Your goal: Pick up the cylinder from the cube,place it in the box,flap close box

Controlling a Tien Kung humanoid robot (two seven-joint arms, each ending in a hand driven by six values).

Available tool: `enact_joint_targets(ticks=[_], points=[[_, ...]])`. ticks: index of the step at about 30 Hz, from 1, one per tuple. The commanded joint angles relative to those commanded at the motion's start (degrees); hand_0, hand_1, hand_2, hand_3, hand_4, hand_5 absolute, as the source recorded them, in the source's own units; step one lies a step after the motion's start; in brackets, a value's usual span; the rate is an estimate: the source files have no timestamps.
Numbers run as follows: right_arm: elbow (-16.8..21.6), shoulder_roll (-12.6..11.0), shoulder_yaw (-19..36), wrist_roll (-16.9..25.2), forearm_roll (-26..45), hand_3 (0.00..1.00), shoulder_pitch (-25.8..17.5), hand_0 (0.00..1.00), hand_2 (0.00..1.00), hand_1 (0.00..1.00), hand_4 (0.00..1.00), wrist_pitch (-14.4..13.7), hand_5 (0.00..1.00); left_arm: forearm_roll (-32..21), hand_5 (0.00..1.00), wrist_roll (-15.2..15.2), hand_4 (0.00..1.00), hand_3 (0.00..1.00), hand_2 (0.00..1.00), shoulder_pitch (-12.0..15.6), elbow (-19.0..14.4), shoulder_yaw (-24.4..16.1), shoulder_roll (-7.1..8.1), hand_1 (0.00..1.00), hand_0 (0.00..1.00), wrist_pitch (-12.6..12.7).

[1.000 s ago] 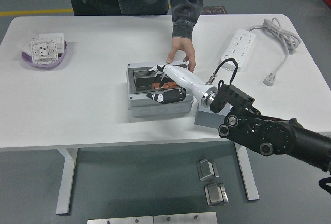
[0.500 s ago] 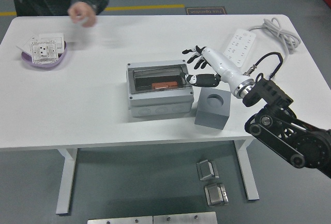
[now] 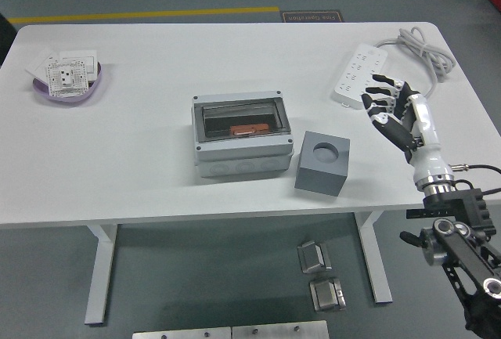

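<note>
The box (image 3: 242, 135) is a pale grey plastic enclosure with rounded corners, screw heads at its rim, and a dark see-through flap (image 3: 239, 121) lying flat over its top; through the flap an orange-red cylinder (image 3: 250, 129) shows inside. Just beside it on the right, with a narrow gap, stands the cube (image 3: 322, 163), matte dark grey with sharp edges and a round, empty socket in its top face. Everything rests on a smooth white table (image 3: 149, 159) with rounded corners, above a grey floor crossed by a yellow line at the far side. A white power strip (image 3: 358, 72) with a coiled cable lies at the far right, and a shallow purple dish (image 3: 69, 84) holding white socket plates at the far left. The right robot hand (image 3: 395, 113), white-backed with black jointed fingers, hovers over the table's right part with its fingers loosely curled and holding nothing, well apart from the box and to the right of the cube.
</note>
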Motion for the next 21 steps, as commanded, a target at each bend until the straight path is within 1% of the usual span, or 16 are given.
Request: enact_joint_targets(ticks=[2, 3, 5, 6, 8, 9, 11, 14, 15, 17, 21], points=[[0.05, -0.21, 2.39, 0.87, 2.38, 0.677, -0.94, 0.486, 0.633, 0.519, 0.734, -0.32, 0.374, -0.69, 0.002, -0.18, 0.383, 0.641, 0.556, -0.2, 0.0, 0.49, 0.0, 0.649, 0.666, 0.07], [0.26, -0.42, 3.66, 0.2, 2.04, 0.768, -1.23, 0.669, 0.706, 0.673, 0.808, -1.22, 0.413, -1.18, 0.002, -0.28, 0.385, 0.643, 0.557, -0.3, 0.0, 0.85, 0.0, 0.651, 0.667, 0.1], [1.32, -1.02, 5.88, -2.59, -1.23, 0.768, -1.28, 0.669, 0.706, 0.673, 0.808, -3.45, 0.413, -1.78, 0.002, -0.39, 0.385, 0.643, 0.557, -0.47, 0.0, 1.18, 0.02, 0.651, 0.667, 0.14], [1.87, -1.31, 6.72, -4.28, -3.2, 0.768, -1.17, 0.669, 0.706, 0.673, 0.808, -4.12, 0.413, -1.86, 0.002, -0.41, 0.385, 0.643, 0.557, -0.55, 0.0, 1.2, 0.04, 0.651, 0.667, 0.14], [3.36, -1.86, 7.98, -9.26, -8.21, 0.768, -0.69, 0.669, 0.706, 0.673, 0.808, -1.99, 0.413, -1.58, 0.002, -0.39, 0.385, 0.643, 0.557, -0.84, 0.0, 1.08, 0.21, 0.651, 0.667, 0.13], [3.67, -1.9, 8.2, -11.29, -10.27, 0.772, -0.58, 0.757, 0.737, 0.724, 0.846, -1.1, 0.462, -1.58, 0.002, -0.41, 0.383, 0.642, 0.557, -0.93, 0.0, 1.13, 0.27, 0.651, 0.667, 0.15], [4.05, -1.43, 8.42, -15.14, -14.74, 0.772, -0.53, 0.757, 0.737, 0.724, 0.846, -0.29, 0.462, -2.14, 0.002, -0.53, 0.383, 0.642, 0.557, -0.99, 0.0, 1.7, 0.47, 0.651, 0.667, 0.17], [4.02, -0.45, 7.99, -19.43, -20.81, 0.772, -0.45, 0.757, 0.737, 0.724, 0.846, -0.7, 0.462, -3.6, 0.002, -0.89, 0.383, 0.642, 0.557, -0.76, 0.0, 2.85, 0.88, 0.651, 0.667, 0.18], [3.89, -0.18, 7.73, -20.5, -22.87, 0.756, -0.42, 0.745, 0.721, 0.715, 0.754, -0.97, 0.366, -3.85, 0.002, -0.99, 0.384, 0.643, 0.559, -0.7, 0.0, 3.01, 1.04, 0.653, 0.668, 0.2], [3.52, 0.25, 7.16, -21.6, -27.14, 0.756, -0.38, 0.745, 0.721, 0.715, 0.754, -1.65, 0.366, -4.19, 0.002, -1.13, 0.384, 0.643, 0.559, -0.64, 0.0, 3.17, 1.36, 0.653, 0.668, 0.23], [2.94, 0.61, 6.81, -20.8, -33.96, 0.752, -0.32, 0.754, 0.724, 0.717, 0.753, -3.2, 0.371, -4.21, 0.002, -1.06, 0.388, 0.644, 0.56, -0.67, 0.0, 3.01, 1.86, 0.655, 0.668, 0.31]])
